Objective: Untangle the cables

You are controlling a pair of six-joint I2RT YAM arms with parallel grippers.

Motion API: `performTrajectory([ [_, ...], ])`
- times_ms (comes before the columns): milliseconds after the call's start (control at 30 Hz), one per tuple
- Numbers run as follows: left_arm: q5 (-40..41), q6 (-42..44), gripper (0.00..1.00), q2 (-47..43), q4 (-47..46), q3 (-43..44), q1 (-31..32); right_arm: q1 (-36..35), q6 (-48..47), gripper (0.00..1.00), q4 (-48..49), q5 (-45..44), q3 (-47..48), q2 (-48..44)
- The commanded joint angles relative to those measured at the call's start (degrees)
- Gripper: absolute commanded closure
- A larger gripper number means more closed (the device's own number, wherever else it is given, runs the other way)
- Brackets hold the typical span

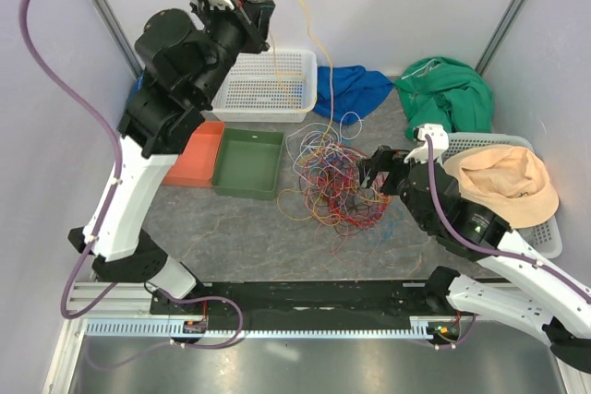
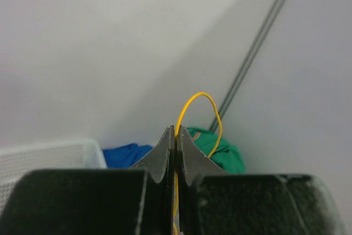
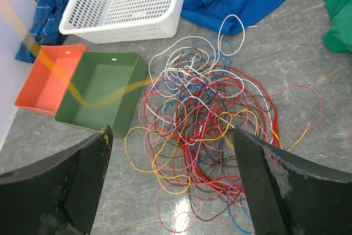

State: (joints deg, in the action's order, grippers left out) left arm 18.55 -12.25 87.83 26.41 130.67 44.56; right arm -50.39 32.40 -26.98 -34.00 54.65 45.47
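The cables (image 1: 332,180) lie in one tangled heap of red, orange, yellow, blue, white and pink wires on the grey table. My left gripper (image 1: 266,23) is raised high at the back left. It is shut on a yellow cable (image 2: 201,95), which loops past its tips (image 2: 176,131). That cable (image 1: 323,62) arcs down to the heap. My right gripper (image 1: 373,179) sits at the heap's right edge. In the right wrist view it (image 3: 170,134) hangs open above the heap (image 3: 209,125), nothing between its fingers (image 3: 82,180).
A white basket (image 1: 268,85) stands at the back, with a green tray (image 1: 247,161) and an orange tray (image 1: 196,154) left of the heap. A blue cloth (image 1: 355,89) and a green cloth (image 1: 443,94) lie behind it. A peach cloth (image 1: 503,182) rests on a basket at the right.
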Motion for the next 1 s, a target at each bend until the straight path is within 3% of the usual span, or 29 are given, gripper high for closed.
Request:
performTrajectory([
  [0, -5.77, -10.23, 0.98, 2.43, 10.06, 0.99, -9.12, 0.03, 1.61, 0.02, 2.28, 0.86, -2.00, -1.61],
  [133, -10.89, -16.39, 0.98, 3.74, 9.45, -0.42, -15.45, 0.03, 1.79, 0.02, 2.81, 1.30, -4.72, -2.49],
  [333, -13.19, -17.81, 0.98, 5.77, 5.31, 2.30, -22.05, 0.03, 0.91, 0.02, 4.04, 1.30, -6.22, -2.32],
  [567, -6.34, -10.70, 0.98, 5.25, 6.28, 3.63, -25.66, 0.12, -0.76, 0.02, 5.18, 0.51, -7.45, -2.06],
  [700, 5.85, -7.17, 0.98, 2.70, 9.08, -2.24, -26.45, 0.03, -1.11, 0.02, 6.94, 1.56, -8.42, -1.44],
  [800, 4.93, -11.36, 0.98, 1.82, 12.95, -6.03, -31.62, 0.03, -1.11, 0.02, 7.47, 2.35, -8.86, -0.65],
  [967, -3.14, -19.55, 0.98, -3.10, 14.98, -13.67, -46.12, 0.03, -0.85, 0.02, 8.70, 3.76, -10.88, -0.74],
])
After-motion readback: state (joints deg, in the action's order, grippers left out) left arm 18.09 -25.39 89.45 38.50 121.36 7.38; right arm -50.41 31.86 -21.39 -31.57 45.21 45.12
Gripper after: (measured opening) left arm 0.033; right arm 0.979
